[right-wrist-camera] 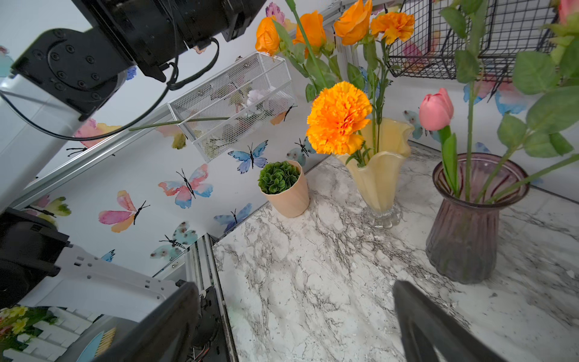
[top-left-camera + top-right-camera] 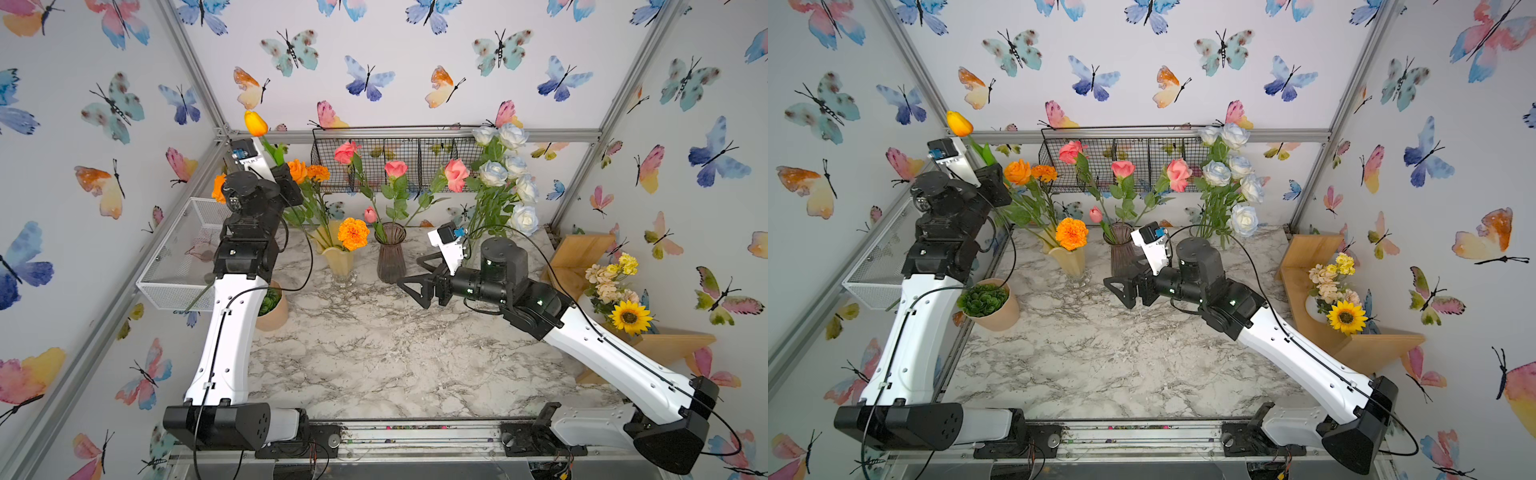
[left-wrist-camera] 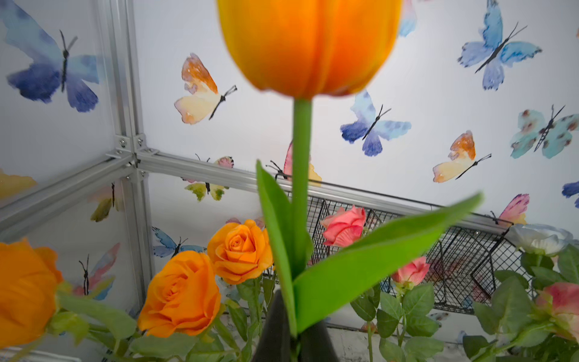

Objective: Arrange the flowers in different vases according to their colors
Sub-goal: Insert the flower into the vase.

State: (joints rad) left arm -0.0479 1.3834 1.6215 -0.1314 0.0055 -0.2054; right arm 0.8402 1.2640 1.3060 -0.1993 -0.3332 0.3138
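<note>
My left gripper [image 2: 286,174] is shut on the green stem of an orange tulip [image 2: 255,123], held high at the back left beside the orange roses [image 2: 297,170]. In the left wrist view the tulip [image 3: 310,47] rises from between the gripper [image 3: 296,332] fingers. Orange roses and marigolds [image 2: 353,233] stand in the creamy yellow vase [image 2: 338,259]. Pink roses [image 2: 395,168] and a pink tulip [image 2: 370,215] stand in the purple vase [image 2: 390,257]. White-blue roses [image 2: 515,166] rise at the back right; their vase is hidden behind my right arm. My right gripper [image 2: 415,276] hangs open and empty beside the purple vase [image 1: 466,232].
A white mesh basket [image 2: 183,257] hangs on the left wall and a black wire basket [image 2: 395,162] on the back wall. A succulent in a tan pot [image 2: 272,309] stands by the left arm. A sunflower bouquet [image 2: 619,291] sits on a wooden shelf [image 2: 582,257] at right.
</note>
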